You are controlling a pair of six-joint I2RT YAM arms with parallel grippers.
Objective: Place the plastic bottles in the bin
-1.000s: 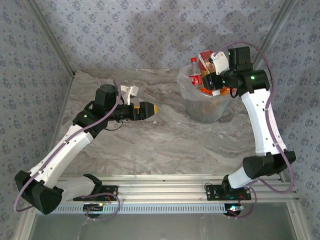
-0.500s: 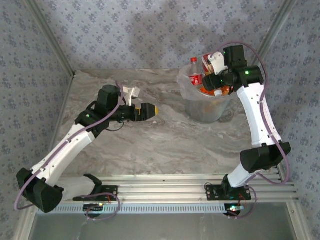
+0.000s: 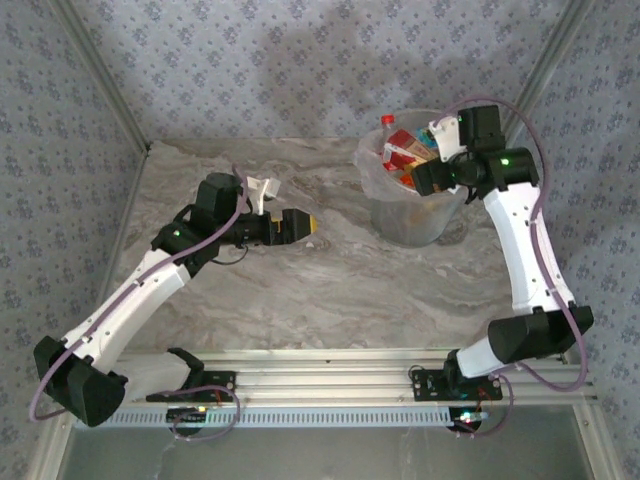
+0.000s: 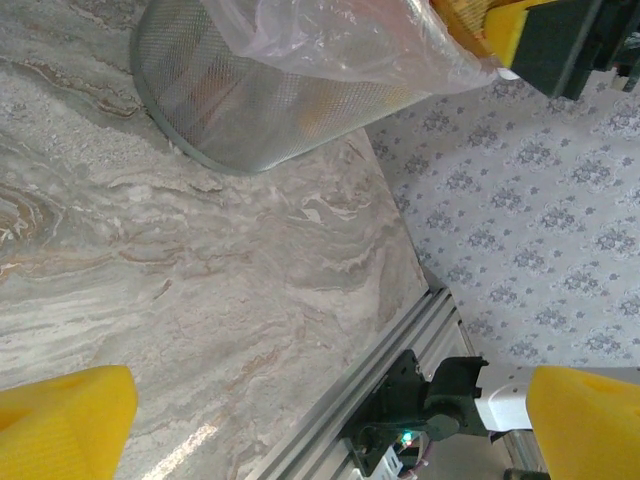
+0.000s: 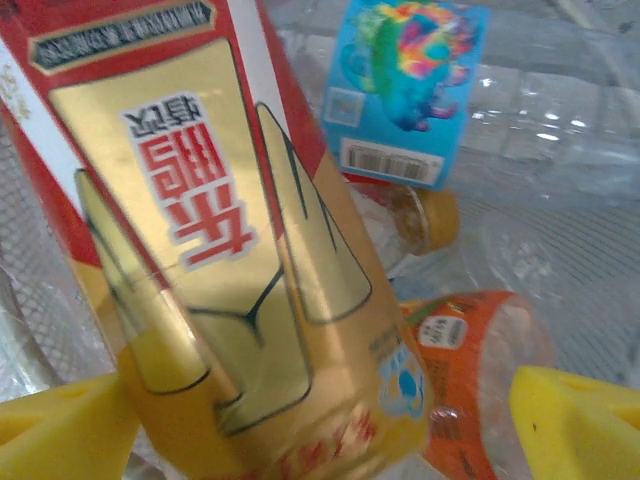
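Observation:
The bin (image 3: 410,215) stands at the back right of the table, lined with a clear bag and holding several plastic bottles (image 3: 403,152). My right gripper (image 3: 432,160) hovers over its right rim, open. In the right wrist view a gold and red labelled bottle (image 5: 230,250) lies blurred between the yellow fingertips (image 5: 575,420) of the right gripper (image 5: 320,430), with a gap on the right side. Below it lie a blue labelled bottle (image 5: 405,90) and an orange labelled bottle (image 5: 470,370). My left gripper (image 3: 308,224) is open and empty above the table, left of the bin (image 4: 250,100).
An aluminium rail (image 3: 330,365) runs along the near table edge, also seen in the left wrist view as a rail (image 4: 400,360). Patterned walls and slanted metal posts (image 3: 100,90) close in the table. Bare marble tabletop (image 3: 300,290) lies between the arms.
My right gripper has opened and let go of the gold labelled bottle, which has sunk lower into the bin. The right wrist has shifted slightly right. The left arm has barely moved.

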